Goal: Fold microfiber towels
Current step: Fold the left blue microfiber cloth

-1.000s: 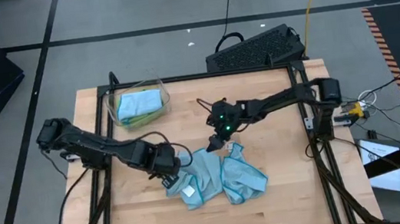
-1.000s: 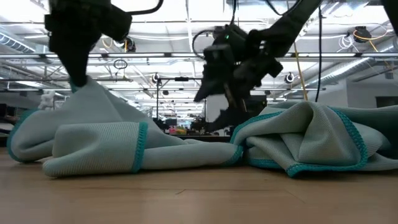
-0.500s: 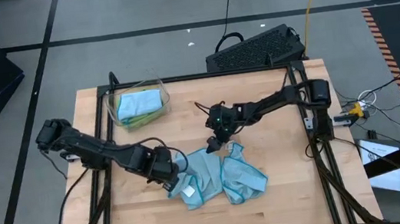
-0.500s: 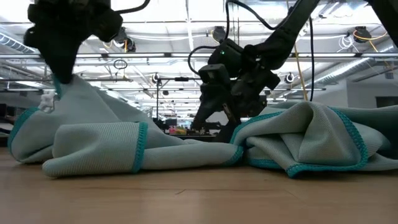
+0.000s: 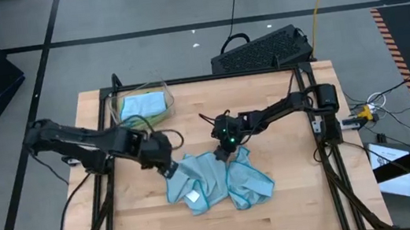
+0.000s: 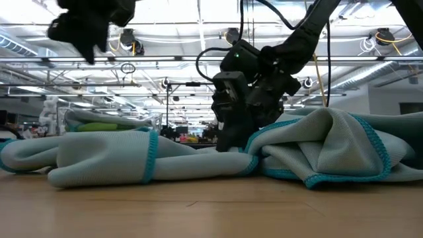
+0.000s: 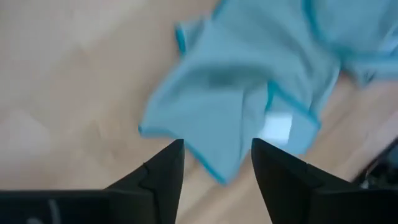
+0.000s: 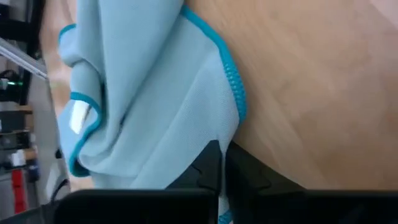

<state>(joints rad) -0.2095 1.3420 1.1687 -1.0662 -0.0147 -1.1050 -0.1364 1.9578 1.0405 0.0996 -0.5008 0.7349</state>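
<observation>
A light blue microfiber towel (image 5: 215, 179) lies crumpled near the middle of the table, its white tag (image 7: 277, 127) showing on top. My left gripper (image 5: 166, 166) hangs open above the towel's left end (image 7: 186, 112), touching nothing; in the low view it is high up (image 6: 89, 26). My right gripper (image 5: 223, 152) is down at the towel's far edge and shut on it (image 6: 231, 135). My right gripper pinches the towel's far, teal-hemmed edge (image 8: 231, 134) between its two fingers. The fingers slant down from the far right side. One layer or several, I cannot tell. The towel lies slack on the table, bunched in folds (image 6: 317, 142) beside the fingers.
A clear plastic bin (image 5: 140, 107) at the far left holds folded blue and green cloths. A black box-like case lies beyond the table's far edge. Bare wood (image 5: 294, 190) shows to the right of and nearer than the towel.
My left gripper has opened, let go of the towel's left corner and risen toward the far edge; that raised corner has dropped flat onto the table. My right gripper has come down onto the towel's far edge and shut on it.
</observation>
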